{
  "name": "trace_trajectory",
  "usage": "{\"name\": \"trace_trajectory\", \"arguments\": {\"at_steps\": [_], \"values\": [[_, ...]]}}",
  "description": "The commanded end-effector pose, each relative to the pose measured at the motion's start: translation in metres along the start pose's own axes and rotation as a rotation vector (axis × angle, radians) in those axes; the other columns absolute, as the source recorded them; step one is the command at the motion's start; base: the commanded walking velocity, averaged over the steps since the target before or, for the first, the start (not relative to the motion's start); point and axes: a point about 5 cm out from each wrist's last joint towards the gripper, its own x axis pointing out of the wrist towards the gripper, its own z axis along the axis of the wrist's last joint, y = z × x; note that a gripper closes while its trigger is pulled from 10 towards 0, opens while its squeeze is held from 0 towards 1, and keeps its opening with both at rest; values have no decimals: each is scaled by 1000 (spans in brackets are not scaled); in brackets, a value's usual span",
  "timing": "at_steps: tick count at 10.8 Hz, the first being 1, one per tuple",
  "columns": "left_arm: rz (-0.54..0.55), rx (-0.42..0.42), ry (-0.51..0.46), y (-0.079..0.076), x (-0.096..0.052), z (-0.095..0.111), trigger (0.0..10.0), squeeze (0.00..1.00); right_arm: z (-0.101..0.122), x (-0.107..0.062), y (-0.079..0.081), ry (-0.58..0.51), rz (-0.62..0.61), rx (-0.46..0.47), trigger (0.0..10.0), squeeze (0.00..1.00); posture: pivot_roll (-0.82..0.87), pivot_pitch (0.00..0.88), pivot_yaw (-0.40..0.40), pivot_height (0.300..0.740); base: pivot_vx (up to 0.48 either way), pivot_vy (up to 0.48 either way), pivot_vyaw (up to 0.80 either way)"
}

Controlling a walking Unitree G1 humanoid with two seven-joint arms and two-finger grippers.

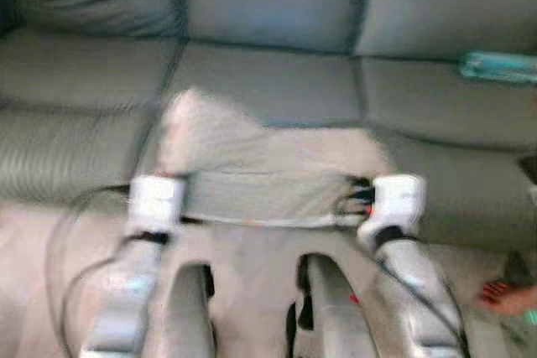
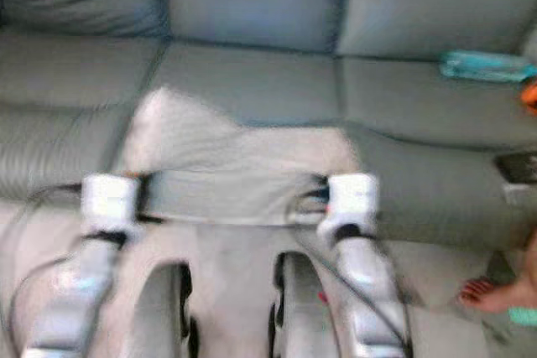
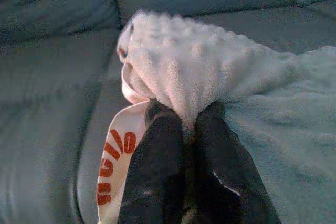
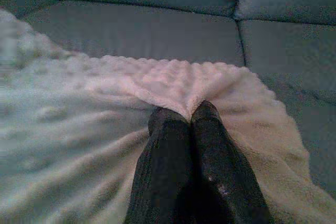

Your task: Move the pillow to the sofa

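Big grey leather sofa [image 1: 277,81] takes up most of the head view, which is pretty blurry. The fluffy white pillow [image 1: 260,165] is held up between both arms, right in front of the seat cushions and over the front edge, its far end looking like it rests on the seat. The left gripper [image 3: 184,116] is pinched tight on one corner of the pillow, next to a white tag with orange letters [image 3: 113,166]. The right gripper [image 4: 184,114] is clamped closed on the other corner the same way. There's a teal bottle-ish thing [image 1: 497,65] lying on the right seat, and someone's bare foot [image 1: 508,295] on the floor at the right.
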Motion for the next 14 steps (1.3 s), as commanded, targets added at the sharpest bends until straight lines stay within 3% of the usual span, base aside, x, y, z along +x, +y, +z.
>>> {"name": "trace_trajectory", "arguments": {"at_steps": [1, 8, 10, 11, 13, 14], "values": [[-36, -9, -29, -12, 2, 5, 10000, 0, -1, -5, -14, 0, -45, -21, 10000, 0, 7, 178, -17, 603, 304, 0, 0], [-6, 31, -22, -5, 8, 2, 10000, 0, -1, -2, -11, 7, -19, 3, 10000, 0, 12, 219, -10, 603, 0, 0, 0], [24, 42, 17, 2, 26, -2, 10000, 0, 5, 10, -14, 10, -5, -13, 10000, 0, 6, 292, 3, 603, 0, 0, 0], [57, 59, 54, 14, 38, -4, 10000, 0, 14, 23, -12, -3, 14, -22, 10000, 0, -5, 356, 16, 603, 0, 0, 0], [68, 99, 87, 30, 57, -5, 10000, 0, 28, 47, 0, -25, 87, -40, 10000, 0, -2, 432, 24, 603, 0, 0, 0], [105, 135, 101, 41, 75, -2, 10000, 0, 33, 59, 10, -36, 152, -58, 10000, 0, 18, 478, 37, 603, 0, 0, 0]]}}
